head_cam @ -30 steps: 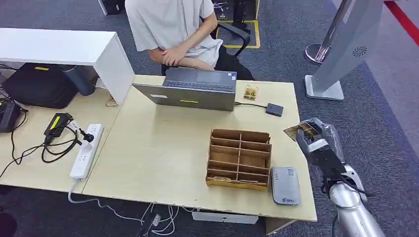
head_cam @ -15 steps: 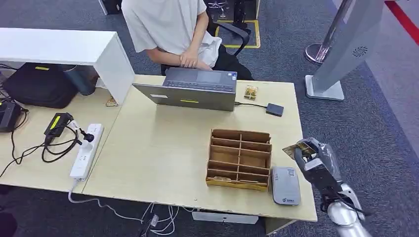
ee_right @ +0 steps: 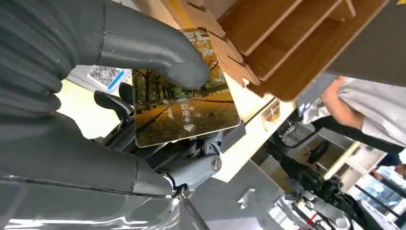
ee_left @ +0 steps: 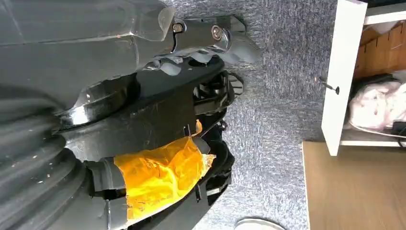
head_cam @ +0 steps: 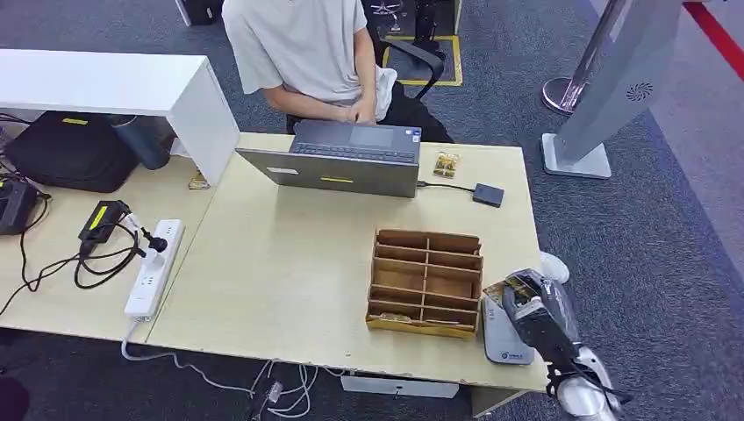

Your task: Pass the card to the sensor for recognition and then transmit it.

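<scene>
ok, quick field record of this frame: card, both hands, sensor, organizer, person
card: autumn-tree photo card, pinched under the thumb of the right hand
card position: over the grey card reader at the table's near right corner
left hand: hangs over carpet by the robot's body, hand itself unclear
organizer: wooden divided box, left of the reader
person: seated at the laptop, far side of the table
</scene>
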